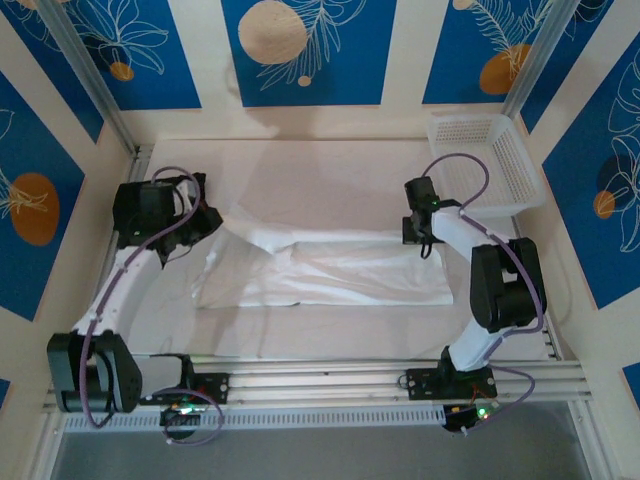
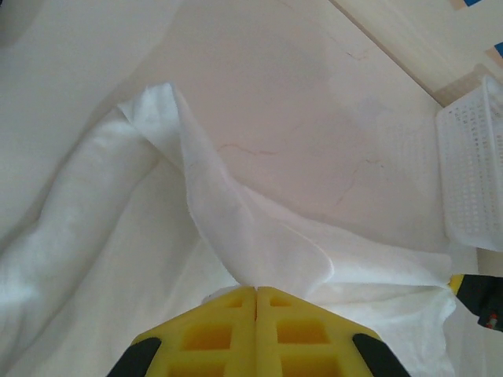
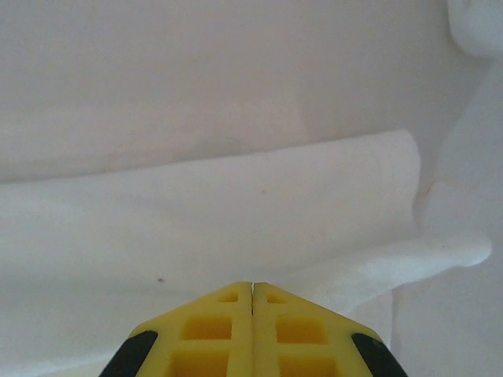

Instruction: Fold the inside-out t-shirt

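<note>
The t-shirt [image 1: 320, 270] lies crumpled across the middle of the top view on the worktop [image 1: 330, 165]. The left claw [image 2: 255, 292] is pinched tight on a raised fold; the right claw [image 3: 251, 287] seems clamped on another. Thin, light, limp cloth: best taken by hems or corners.

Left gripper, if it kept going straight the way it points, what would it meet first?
The white t-shirt: a raised fold runs up to the left gripper's shut fingers, which seem to pinch it. Past that, probably bare table.
</note>
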Robot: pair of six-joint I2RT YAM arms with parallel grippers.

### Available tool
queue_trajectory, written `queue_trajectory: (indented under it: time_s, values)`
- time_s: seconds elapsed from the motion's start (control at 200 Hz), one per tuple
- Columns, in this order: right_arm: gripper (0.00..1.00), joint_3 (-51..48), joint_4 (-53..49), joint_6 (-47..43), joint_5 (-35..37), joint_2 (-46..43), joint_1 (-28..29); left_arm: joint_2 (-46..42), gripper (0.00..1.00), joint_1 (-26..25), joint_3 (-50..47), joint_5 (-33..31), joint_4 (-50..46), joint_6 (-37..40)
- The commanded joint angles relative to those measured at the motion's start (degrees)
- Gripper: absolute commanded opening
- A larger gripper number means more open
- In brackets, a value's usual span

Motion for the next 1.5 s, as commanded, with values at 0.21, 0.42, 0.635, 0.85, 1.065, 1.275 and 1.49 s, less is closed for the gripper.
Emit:
queue_trajectory:
  time_s: [0.21,0.42,0.635,0.85,1.065,1.275,1.49]
  values:
    - [0.11,-4.97,-3.26,4.53,-0.90,-3.35,1.49,-5.90,0.00,1.48,-7.40,5.68,-5.61,-1.95]
    - [0.52,-8.88,9.24,-4.98,0.72,-12.27,16.38,-4.48,0.00,1.47,-11.40,8.71,-0.86,-4.13]
    - [0.76,-8.22,29.35,-13.15,-6.81,-8.14,34.97,-4.26,0.00,1.48,-9.10,8.43,-2.40,-2.47]
    - [0.78,-3.06,43.77,-17.96,-6.46,4.72,46.11,-4.35,0.00,1.48,-9.27,9.65,-1.72,-3.24]
    - [0.79,0.75,51.72,-21.16,1.87,15.32,50.22,-4.61,0.00,1.46,-8.57,10.31,-1.86,-3.37]
    - [0.78,4.55,54.36,-22.98,14.01,20.85,51.07,-4.54,0.00,1.52,-8.57,10.28,-1.44,-3.65]
    - [0.48,3.40,56.37,-25.72,19.78,20.24,51.42,-4.53,0.00,1.48,-8.13,9.51,-1.89,-3.51]
